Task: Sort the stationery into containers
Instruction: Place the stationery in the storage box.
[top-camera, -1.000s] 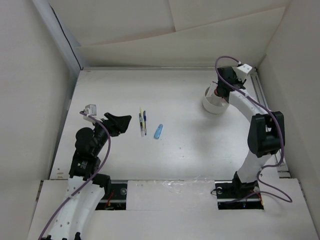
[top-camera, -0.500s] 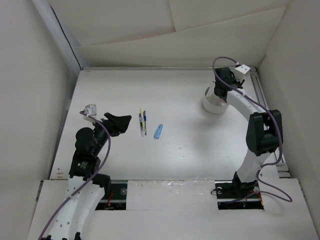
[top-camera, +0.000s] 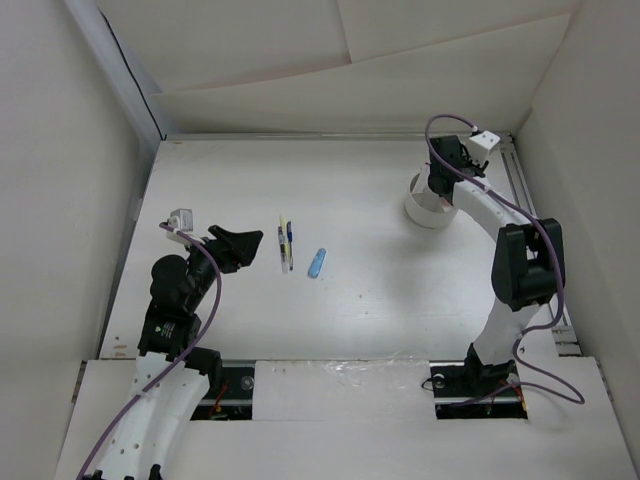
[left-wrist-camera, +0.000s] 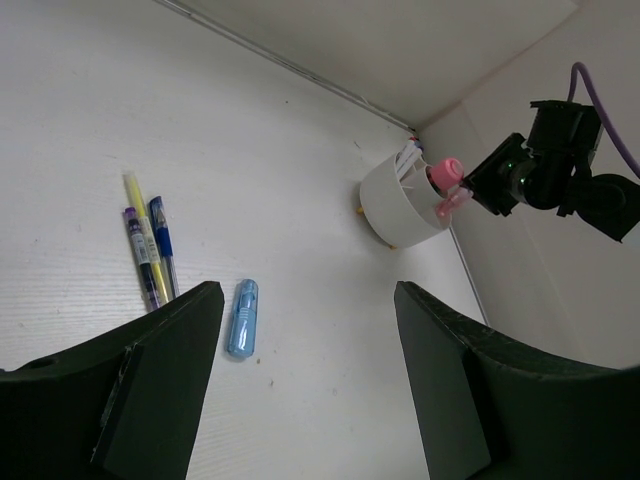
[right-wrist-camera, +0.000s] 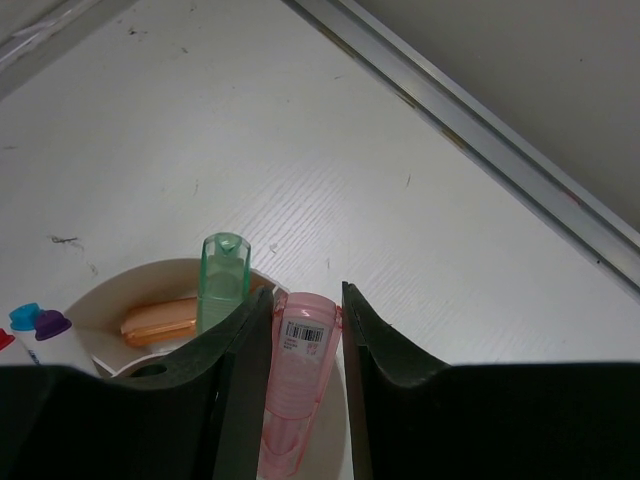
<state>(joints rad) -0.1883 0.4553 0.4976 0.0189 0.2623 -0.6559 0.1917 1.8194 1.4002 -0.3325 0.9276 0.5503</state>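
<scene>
the right gripper (right-wrist-camera: 300, 312) has its jaws clenched on a pink marker (right-wrist-camera: 296, 400), and it holds the marker just over the white cup (top-camera: 424, 212) in the upper right of the top view. in the right wrist view a green marker (right-wrist-camera: 222, 282) stands in the cup and an orange marker (right-wrist-camera: 160, 318) lies inside it, to the left of the green one. so the step in hand looks like dropping the pink marker into the cup. the next move calls for the jaws to let go once the marker's low end is inside the rim, in a free part beside the green one. the left gripper (left-wrist-camera: 305, 370) hangs at the left of the top view, jaws wide apart and holding nothing. on the tabletop (top-camera: 390, 295) near it lie a blue marker (left-wrist-camera: 242, 318) and the thin pens (top-camera: 286, 245), side by side, not yet sorted. those look like the left arm's job.
</scene>
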